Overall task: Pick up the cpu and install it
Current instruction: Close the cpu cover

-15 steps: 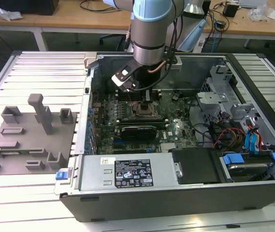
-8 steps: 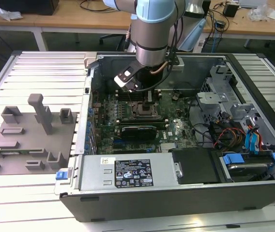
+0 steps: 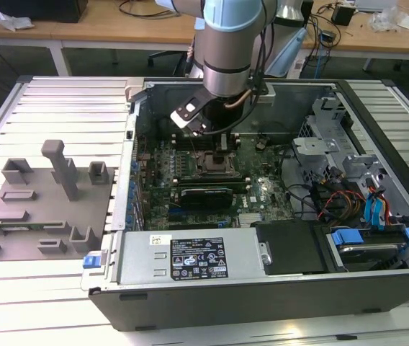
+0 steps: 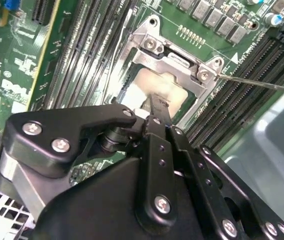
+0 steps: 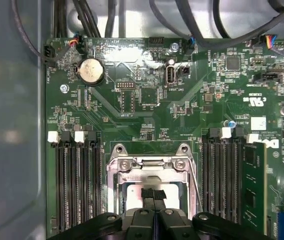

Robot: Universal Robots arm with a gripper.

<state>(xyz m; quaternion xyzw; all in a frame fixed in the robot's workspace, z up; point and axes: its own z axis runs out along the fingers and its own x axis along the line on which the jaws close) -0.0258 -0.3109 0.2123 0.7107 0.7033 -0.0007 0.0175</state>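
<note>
Dark steel computer case (image 3: 262,306) is laid open on the desk (image 3: 46,303). On its green motherboard (image 5: 147,100), the cpu (image 4: 157,85) is seated flat in the metal-framed socket (image 5: 149,164). The end effector (image 5: 154,193) is pinched narrow at the chip's top, with nothing gripped. The chip is judged light, stiff, slick and fragile, and opposite edges are judged the best hold.
</note>
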